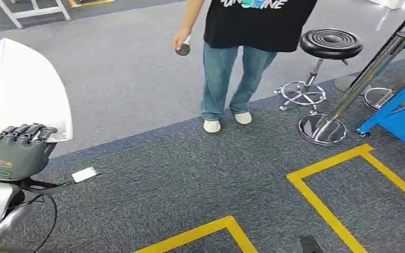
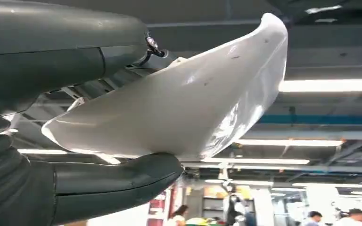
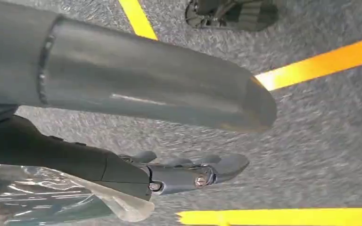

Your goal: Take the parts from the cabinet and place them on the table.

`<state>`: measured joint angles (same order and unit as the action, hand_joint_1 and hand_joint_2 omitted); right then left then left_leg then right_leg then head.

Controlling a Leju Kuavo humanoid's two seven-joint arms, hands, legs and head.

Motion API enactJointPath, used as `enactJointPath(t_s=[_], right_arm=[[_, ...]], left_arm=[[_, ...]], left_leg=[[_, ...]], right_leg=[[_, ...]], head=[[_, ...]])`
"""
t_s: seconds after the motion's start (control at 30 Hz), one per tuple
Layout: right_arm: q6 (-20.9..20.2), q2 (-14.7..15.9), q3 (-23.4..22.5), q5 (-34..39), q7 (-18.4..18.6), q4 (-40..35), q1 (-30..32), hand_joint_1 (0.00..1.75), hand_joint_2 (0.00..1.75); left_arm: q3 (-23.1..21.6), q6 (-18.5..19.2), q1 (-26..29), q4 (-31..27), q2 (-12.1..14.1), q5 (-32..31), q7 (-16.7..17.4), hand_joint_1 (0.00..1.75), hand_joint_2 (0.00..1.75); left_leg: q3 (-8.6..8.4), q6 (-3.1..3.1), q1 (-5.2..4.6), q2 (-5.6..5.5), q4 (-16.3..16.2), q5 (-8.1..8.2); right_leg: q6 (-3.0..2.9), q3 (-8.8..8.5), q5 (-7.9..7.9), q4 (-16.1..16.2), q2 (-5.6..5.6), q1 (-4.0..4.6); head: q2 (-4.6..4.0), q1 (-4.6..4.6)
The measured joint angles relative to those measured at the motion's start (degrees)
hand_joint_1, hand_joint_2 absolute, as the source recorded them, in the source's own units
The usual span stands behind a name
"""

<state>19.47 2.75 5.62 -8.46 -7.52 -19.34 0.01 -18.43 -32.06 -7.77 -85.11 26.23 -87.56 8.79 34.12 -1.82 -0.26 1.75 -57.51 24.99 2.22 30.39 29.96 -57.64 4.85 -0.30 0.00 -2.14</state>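
My left hand (image 1: 18,150) is raised at the left of the head view and grips a white curved shell-like part (image 1: 31,89) that stands up above the fingers. Seen from the left wrist, the same white part (image 2: 179,108) lies clamped between the thumb and fingers of that left hand (image 2: 89,186), against the ceiling lights. My right hand (image 3: 136,117) hangs over grey carpet with carpet showing between its thumb and fingers (image 3: 188,172); nothing sits between them. A glossy clear sheet (image 3: 52,197) shows beside those fingers.
A person (image 1: 253,31) stands ahead on the carpet, holding a small dark round thing (image 1: 183,49). A black stool (image 1: 329,45), a chrome barrier post (image 1: 321,129) and a blue frame (image 1: 401,110) stand at the right. Yellow tape lines (image 1: 321,205) mark the floor.
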Motion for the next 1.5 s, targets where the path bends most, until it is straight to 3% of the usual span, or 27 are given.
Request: enactJointPath(t_s=[0.03, 0.07, 0.13, 0.17, 0.2, 0.27, 0.3, 0.33, 0.47, 0.5, 0.53, 0.57, 0.63, 0.67, 0.73, 0.8, 0.83, 0.87, 1.0, 1.07, 1.17, 1.2, 1.27, 1.3, 1.33, 1.37, 1.5], right_arm=[[0.0, -0.1, 0.0, -0.3, -0.2, -0.2, 0.0, 0.00, 0.00], [0.0, -0.1, 0.0, -0.5, -0.3, -0.3, 0.0, 0.00, 0.00], [0.0, -0.1, -0.2, -0.6, -0.3, -0.6, 0.4, 0.00, 0.00], [0.0, -0.1, -0.4, -0.8, -0.3, -0.9, 0.6, 0.00, 0.00], [0.0, -0.1, -0.5, -0.9, -0.4, -1.2, 0.8, 0.00, 0.00], [0.0, -0.1, -0.7, -1.0, -0.6, -2.1, 1.2, 0.00, 0.00], [0.0, -0.1, -1.1, -0.9, -0.7, -2.4, 1.5, 0.00, 0.00], [0.0, -0.1, -1.5, -0.7, -0.8, -2.7, 1.8, 0.00, 0.00], [-0.1, -0.2, -2.4, -0.7, -1.0, -4.0, 2.6, 0.00, 0.00], [-0.1, -0.3, -2.5, -0.7, -1.0, -4.3, 2.6, 0.00, 0.00], [-0.1, -0.3, -2.8, -0.6, -1.0, -4.6, 2.7, 0.00, 0.00], [-0.1, -0.3, -2.9, -0.6, -1.0, -4.6, 2.8, 0.00, 0.00], [-0.2, -0.3, -3.3, -0.9, -0.8, -4.6, 3.3, 0.00, 0.00], [-0.2, -0.3, -3.4, -1.2, -0.6, -4.6, 3.4, 0.00, 0.00], [-0.3, -0.4, -3.6, -1.9, -0.2, -4.6, 3.3, 0.00, 0.00], [-0.3, -0.7, -3.8, -2.4, 0.2, -4.6, 3.0, 0.00, 0.00], [-0.3, -0.7, -3.8, -2.6, 0.3, -4.6, 3.0, 0.00, 0.00], [-0.3, -0.8, -3.9, -2.7, 0.3, -4.6, 2.8, 0.00, 0.00], [-0.7, -1.1, -3.9, -3.9, 0.4, -4.4, 2.1, 0.00, 0.00], [-0.9, -1.5, -3.9, -4.1, 0.4, -4.3, 1.8, 0.00, 0.00], [-1.0, -1.6, -3.9, -4.5, 0.6, -3.7, 2.1, 0.00, 0.00], [-1.0, -1.7, -3.9, -4.7, 0.6, -3.5, 2.1, 0.00, 0.00], [-1.1, -1.8, -3.9, -4.8, 0.5, -3.3, 2.0, 0.00, 0.00], [-1.1, -1.8, -3.9, -4.9, 0.4, -3.3, 1.9, 0.00, 0.00], [-1.1, -1.8, -3.9, -4.9, 0.4, -3.1, 1.8, 0.00, 0.00], [-1.1, -1.8, -3.9, -5.0, 0.4, -2.8, 1.8, 0.00, 0.00], [-1.0, -2.0, -3.9, -5.2, 0.3, -2.5, 1.6, 0.00, 0.00]], left_arm=[[0.0, -0.1, -0.7, 0.0, 0.0, 0.2, -0.1, 1.75, 1.75], [-0.2, -0.2, -1.3, 0.1, -0.2, 0.5, -0.3, 1.75, 1.75], [-0.5, -0.2, -1.6, 0.2, -0.5, 0.7, -0.7, 1.75, 1.75], [-0.8, -0.2, -1.6, 0.2, -0.5, 1.0, -0.9, 1.75, 1.75], [-1.0, -0.2, -1.6, 0.2, -0.5, 1.2, -0.9, 1.75, 1.75], [-1.2, -0.3, -1.6, 0.2, -0.5, 1.7, -1.0, 1.75, 1.75], [-1.3, -0.3, -1.6, 0.2, -0.5, 1.8, -1.0, 1.75, 1.75], [-1.3, -0.3, -1.7, 0.3, -0.5, 1.8, -1.1, 1.75, 1.75], [-1.5, -0.5, -2.0, 0.6, -0.4, 1.9, -1.3, 1.75, 1.75], [-1.5, -0.5, -1.9, 0.6, -0.3, 1.9, -1.3, 1.75, 1.75], [-1.5, -0.5, -2.2, 0.7, -0.2, 1.9, -1.3, 1.75, 1.75], [-1.5, -0.5, -2.5, 0.7, -0.3, 2.1, -1.3, 1.75, 1.75], [-1.6, -0.6, -2.3, 0.8, -0.6, 2.3, -1.2, 1.75, 1.75], [-1.7, -0.6, -2.1, 0.9, -0.7, 2.3, -1.2, 1.75, 1.75], [-1.8, -0.6, -1.9, 0.9, -0.8, 2.4, -1.2, 1.75, 1.75], [-1.7, -0.6, -2.0, 0.9, -0.7, 2.8, -1.2, 1.75, 1.75], [-1.7, -0.5, -2.2, 0.9, -0.7, 2.9, -1.2, 1.75, 1.75], [-1.7, -0.5, -2.6, 0.9, -0.5, 3.0, -1.2, 1.75, 1.75], [-1.2, -0.2, -3.0, 0.9, 0.0, 4.1, -1.2, 1.75, 1.75], [-1.1, -0.1, -3.6, 0.9, 0.0, 4.3, -1.2, 1.75, 1.75], [-1.2, 0.0, -3.6, 0.9, -0.2, 4.3, -1.3, 1.75, 1.75], [-1.2, 0.0, -3.6, 0.9, -0.2, 4.3, -1.3, 1.75, 1.75], [-1.2, 0.0, -3.6, 0.9, -0.2, 4.3, -1.3, 1.75, 1.75], [-1.2, 0.0, -3.7, 0.9, -0.2, 4.3, -1.4, 1.75, 1.75], [-1.2, 0.0, -3.7, 0.9, -0.2, 4.3, -1.4, 1.75, 1.75], [-1.2, 0.0, -4.0, 0.9, -0.2, 4.3, -1.4, 1.75, 1.75], [-1.2, 0.1, -3.7, 0.9, 0.1, 4.3, -1.5, 1.75, 1.75]], left_leg=[[0.05, -0.36, 0.09, -0.66, 0.0, -0.05], [0.14, -0.60, 0.09, -1.31, 0.0, -0.05], [0.14, -0.62, -0.03, -2.93, 0.0, -0.04], [0.09, -0.65, -0.09, -3.66, -0.1, -0.02], [0.02, -0.66, -0.10, -4.45, -0.1, 0.00], [-0.15, -0.54, -0.07, -6.11, -0.3, 0.12], [-0.21, -0.35, 0.01, -6.78, -0.4, 0.29], [0.15, -0.02, -0.18, -7.51, -0.7, 0.40], [1.08, 1.42, 0.58, -10.30, -0.7, -0.18], [1.22, 1.49, 0.62, -9.21, -1.1, 0.32], [2.00, 1.77, 0.23, -5.85, -3.0, 1.62], [3.82, 2.10, 0.30, -3.96, -6.9, 3.67], [8.27, 2.48, 0.69, -2.50, -16.1, 7.37], [9.46, 2.61, 0.85, -2.38, -18.3, 7.73], [7.66, 2.65, 0.91, -2.08, -14.7, 4.58], [1.89, 2.25, 0.76, -0.07, -3.9, -0.42], [0.49, 1.99, 0.08, 3.26, -1.4, 0.62], [0.56, 1.28, -0.35, 3.35, -0.8, 0.35], [0.53, 0.02, 0.07, 0.20, -0.2, -0.04], [0.55, -0.53, 0.11, -0.86, -0.2, -0.14], [0.54, -0.69, 0.05, -3.26, -0.2, -0.12], [0.49, -0.69, 0.05, -4.11, -0.2, -0.12], [0.33, -0.63, 0.09, -5.72, -0.3, -0.08], [0.21, -0.47, 0.15, -6.36, -0.4, 0.03], [0.28, -0.23, 0.30, -7.06, -0.6, 0.17], [0.60, 0.13, -0.02, -7.83, -1.1, 0.29], [1.27, 1.67, 0.56, -10.11, -0.6, -0.36]], right_leg=[[-0.05, 1.20, 1.75, -2.6, -2.84, -0.16], [-0.03, 3.41, 3.96, -7.3, -4.09, -0.18], [0.01, 8.32, 7.11, -16.5, -4.72, -0.15], [-0.04, 9.47, 6.76, -17.9, -4.75, -0.15], [-0.13, 9.33, 5.10, -16.6, -4.77, -0.15], [-0.45, 5.78, -0.88, -7.5, -5.51, -0.23], [-0.52, 3.69, -3.31, -2.5, -7.48, -0.38], [-0.63, 2.81, -2.37, -1.0, -10.68, -0.75], [-1.13, 1.87, -2.39, 0.1, -8.49, -0.39], [-1.55, 1.58, -2.65, 0.6, -7.62, -0.73], [-1.82, 1.25, -2.57, 0.7, -6.96, -0.63], [-2.13, 1.14, -2.45, 0.7, -6.13, -0.49], [-2.36, 0.96, -2.17, 0.6, -4.27, -0.22], [-2.41, 0.96, -2.07, 0.6, -3.47, -0.17], [-2.24, 0.75, -1.82, 0.6, -1.96, -0.12], [-1.92, 0.12, -1.39, 0.6, -0.56, -0.11], [-1.66, -0.08, -1.22, 0.7, -0.09, 0.04], [-1.22, 0.00, -0.93, 0.4, 0.56, 0.49], [-0.19, -0.04, -0.08, 0.5, 2.52, 0.28], [-0.01, 2.10, 2.97, -4.8, -3.14, -0.04], [0.16, 9.27, 7.59, -18.1, -4.71, -0.04], [0.10, 9.99, 6.61, -18.4, -4.77, -0.04], [-0.10, 7.50, 1.30, -11.3, -5.04, -0.10], [-0.25, 5.29, -1.47, -6.1, -6.08, -0.27], [-0.36, 3.40, -2.91, -1.4, -8.93, -0.49], [-0.42, 2.54, -2.12, 0.0, -10.05, -0.80], [-1.37, 1.84, -2.48, 0.3, -7.57, -0.48]], head=[[0.00, 0.02], [0.00, 0.33], [0.00, 0.33], [0.00, 0.35], [0.00, 0.33], [0.00, 0.35], [0.00, 0.37], [0.00, 0.26], [0.00, 0.28], [0.00, 0.24], [0.00, -0.11], [0.00, -0.07], [0.00, -0.07], [0.00, -0.04], [0.00, -0.07], [0.00, -0.09], [0.00, -0.08], [0.00, -0.07], [0.00, 0.02], [0.00, 0.32], [0.00, 0.41], [0.00, 0.37], [0.00, 0.39], [0.00, 0.41], [0.00, 0.39], [0.00, 0.30], [0.00, 0.33]])
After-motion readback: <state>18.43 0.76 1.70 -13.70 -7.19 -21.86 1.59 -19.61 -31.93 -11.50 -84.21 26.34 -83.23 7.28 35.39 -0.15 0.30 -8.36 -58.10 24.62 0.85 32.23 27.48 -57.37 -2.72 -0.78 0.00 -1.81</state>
